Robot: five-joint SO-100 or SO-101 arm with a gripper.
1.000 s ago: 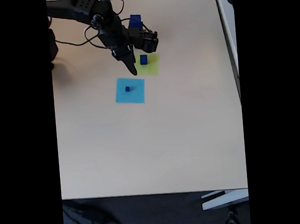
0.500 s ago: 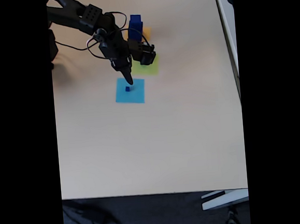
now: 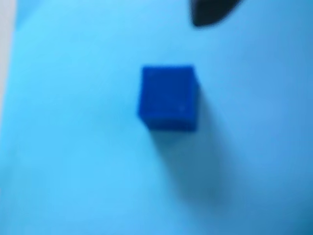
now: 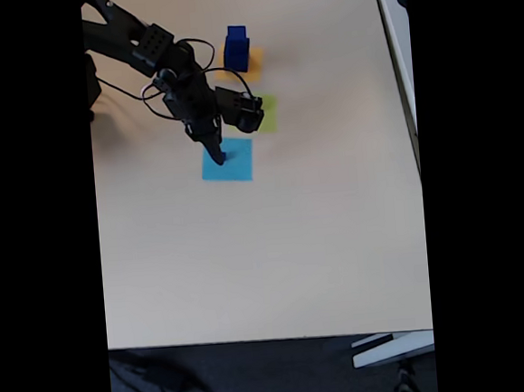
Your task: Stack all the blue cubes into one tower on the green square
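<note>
Whether the jaws stand apart or together I cannot tell: in the fixed view the gripper [image 4: 218,156] tapers to one dark point over the light-blue square [image 4: 238,166], and in the wrist view just a black fingertip [image 3: 210,12] pokes in at the top edge. Right below the wrist camera sits the small blue cube [image 3: 168,98], resting flat on the blue paper [image 3: 73,147], its faces roughly square to the picture with no long axis to speak of, and its shadow falling down and to the right. The picture is soft, so its edges blur.

The table [image 4: 267,259] is pale beige and bare over most of its near half; beyond its front edge lies dark floor. Further back, the green square [image 4: 269,114] is half covered by the arm [image 4: 166,67]. Furthest off, a larger blue block [image 4: 237,47] stands upright on an orange-yellow square [image 4: 253,62]; whether it is one cube or two stacked I can't make out.
</note>
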